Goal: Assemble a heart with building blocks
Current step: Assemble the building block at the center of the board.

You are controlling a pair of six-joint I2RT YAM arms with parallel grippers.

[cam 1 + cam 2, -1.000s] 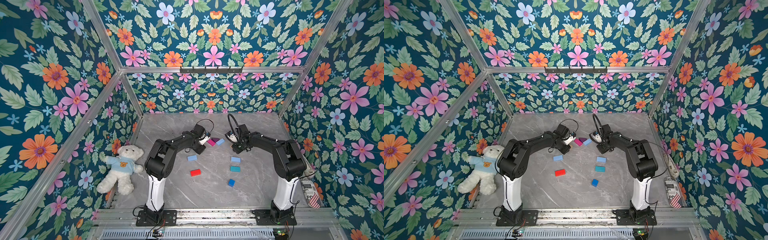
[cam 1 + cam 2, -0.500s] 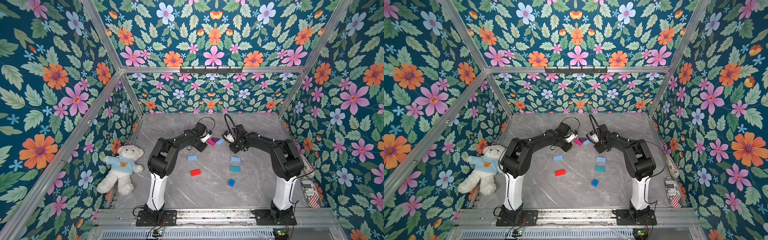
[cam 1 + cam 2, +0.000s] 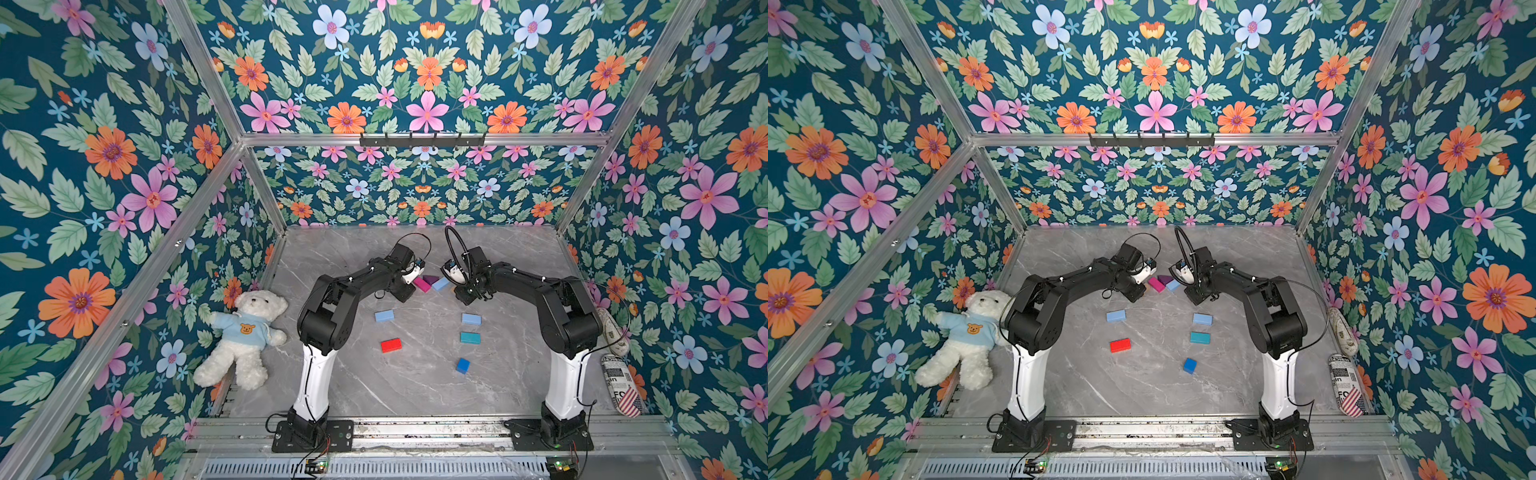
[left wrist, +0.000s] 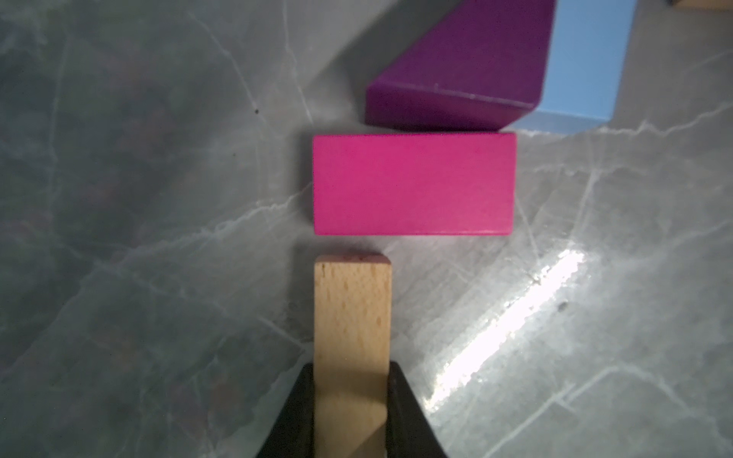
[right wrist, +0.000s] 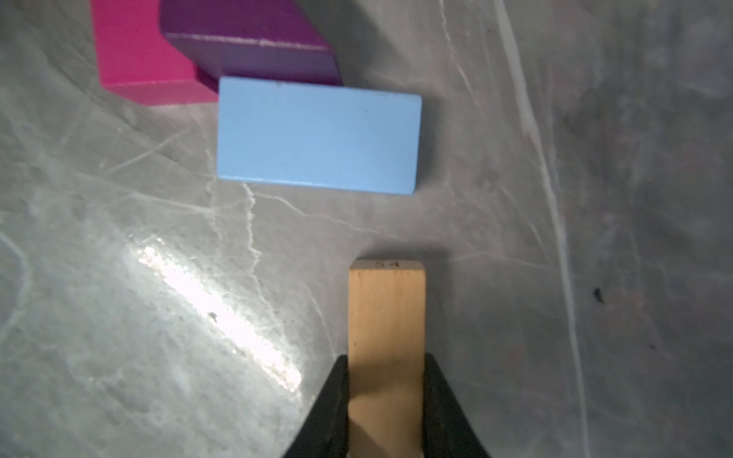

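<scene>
Landmark: purple wedge (image 3: 431, 279), flat on the grey marble surface (image 3: 415, 390), between the two wrists. Tight against the wedge on the left arm's side, a magenta brick (image 4: 412, 184). Against the wedge on the right arm's side, a light blue brick (image 5: 319, 135). Of the heart (image 3: 1165, 279), only these three pieces so far, packed together.

Left pincer (image 4: 350, 368) clamped on the left tan brick (image 4: 351, 309), black jaws pressed to both long sides, brick poking out ahead. Free end just short of the magenta brick's long face, on the side away from the wedge, with a thin strip of surface between and no touch. Right pincer (image 5: 386, 361) likewise clamped on the right tan brick (image 5: 386, 309), free end pointing toward one corner of the light blue brick, on the side away from the wedge, across a wider gap. Cannot tell whether either tan brick rests on the surface.

Loose blocks, all well apart from the wedge and toward the arm bases:
- On the left arm's side, a second light blue brick (image 3: 384, 316), with a red brick (image 3: 391, 345) beyond it.
- On the right arm's side, a third light blue brick (image 3: 471, 318), with a teal brick (image 3: 470, 337) just after it.
- Farthest from the wedge, a dark blue cube (image 3: 462, 365).

White teddy bear (image 3: 245, 332) far from the wedge, past the left arm, slumped at the wall.
</scene>
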